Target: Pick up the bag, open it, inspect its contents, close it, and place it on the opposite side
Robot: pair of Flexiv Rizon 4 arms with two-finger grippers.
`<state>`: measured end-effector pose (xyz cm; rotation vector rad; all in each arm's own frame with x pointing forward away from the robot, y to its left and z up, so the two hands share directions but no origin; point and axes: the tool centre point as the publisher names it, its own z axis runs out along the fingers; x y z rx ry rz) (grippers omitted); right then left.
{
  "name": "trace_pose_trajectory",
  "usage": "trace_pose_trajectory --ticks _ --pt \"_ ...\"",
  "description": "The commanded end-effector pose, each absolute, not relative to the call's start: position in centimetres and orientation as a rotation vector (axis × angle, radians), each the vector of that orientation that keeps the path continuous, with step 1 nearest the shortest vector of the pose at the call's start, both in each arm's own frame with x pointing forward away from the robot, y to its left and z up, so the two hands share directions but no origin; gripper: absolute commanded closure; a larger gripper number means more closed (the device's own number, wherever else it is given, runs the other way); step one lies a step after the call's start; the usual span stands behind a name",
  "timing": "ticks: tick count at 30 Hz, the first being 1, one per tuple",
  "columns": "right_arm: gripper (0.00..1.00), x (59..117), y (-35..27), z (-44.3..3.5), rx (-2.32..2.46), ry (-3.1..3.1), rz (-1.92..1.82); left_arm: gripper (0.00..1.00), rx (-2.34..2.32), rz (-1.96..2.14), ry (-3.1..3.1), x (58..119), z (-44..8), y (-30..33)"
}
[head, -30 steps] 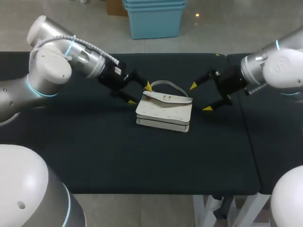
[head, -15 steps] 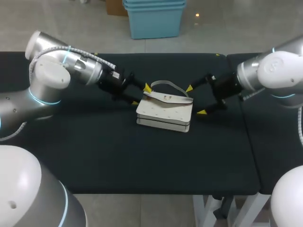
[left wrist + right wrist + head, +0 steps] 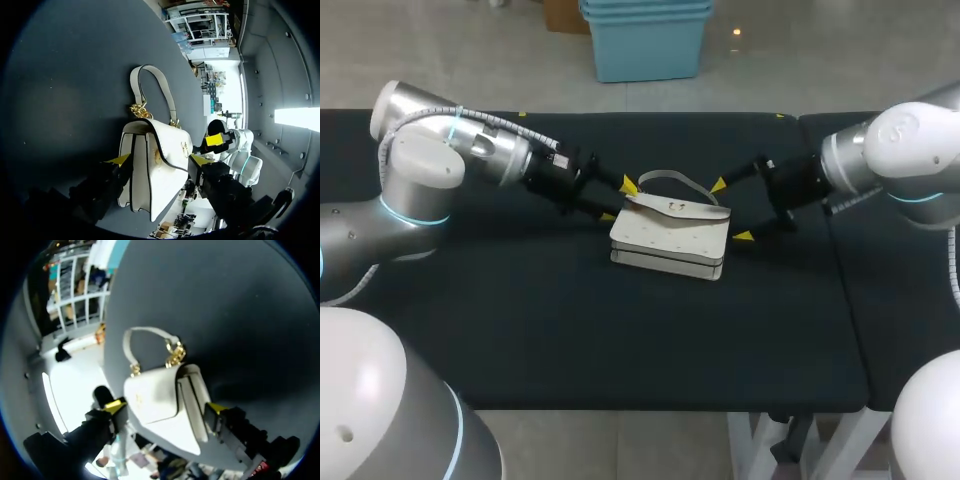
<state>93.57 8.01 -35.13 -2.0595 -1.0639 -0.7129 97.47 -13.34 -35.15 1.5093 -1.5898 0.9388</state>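
The white bag [image 3: 670, 238] lay flat on the black desk [image 3: 570, 330], just above the middle of the frame, its strap [image 3: 672, 178] looped toward the top edge. My left claw [image 3: 617, 200] sat at the bag's left end, fingers spread. My right claw [image 3: 731, 211] sat at its right end, also spread. In each wrist camera the bag [image 3: 157, 175] [image 3: 160, 400] showed between the yellow tips of that arm's claw [image 3: 159, 160] [image 3: 166, 407]. I could not tell whether any tip touched it.
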Motion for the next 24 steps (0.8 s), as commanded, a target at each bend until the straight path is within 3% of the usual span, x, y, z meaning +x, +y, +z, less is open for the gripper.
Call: trace_pose_trajectory --ticks 1,20,24 --pt "0.01 93.3 8.3 -35.3 -2.048 -1.059 -0.722 0.22 1.51 0.958 -1.58 96.8 -34.8 -13.0" --pt "0.0 93.3 9.3 -36.0 -1.837 -1.117 -0.994 0.31 1.423 0.972 -1.587 97.4 -35.3 -14.4" --pt "0.09 93.4 9.5 -35.8 -1.811 -1.13 -1.026 0.37 1.4 0.993 -1.584 97.6 -35.6 -14.3"
